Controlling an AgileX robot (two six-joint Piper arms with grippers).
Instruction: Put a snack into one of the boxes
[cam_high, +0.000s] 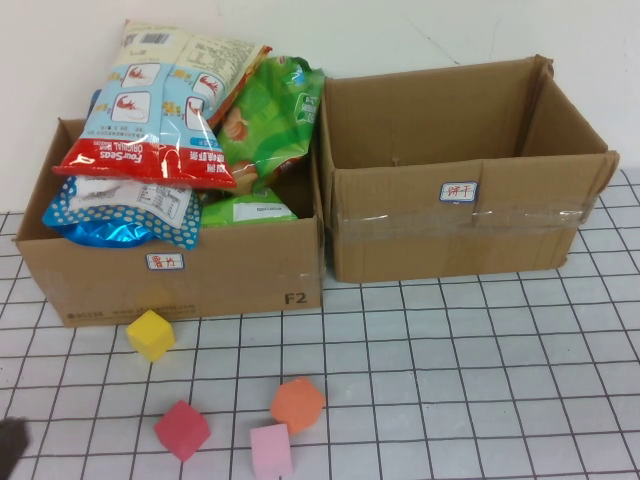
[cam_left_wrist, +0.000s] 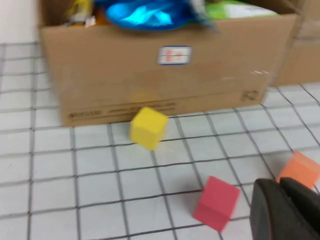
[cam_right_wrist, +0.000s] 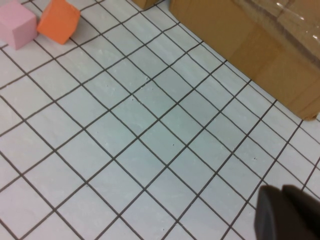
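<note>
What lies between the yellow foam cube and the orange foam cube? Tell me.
In the high view, only bare gridded white tabletop separates the yellow foam cube from the orange foam cube; the red foam cube sits off that line, nearer the camera.
</note>
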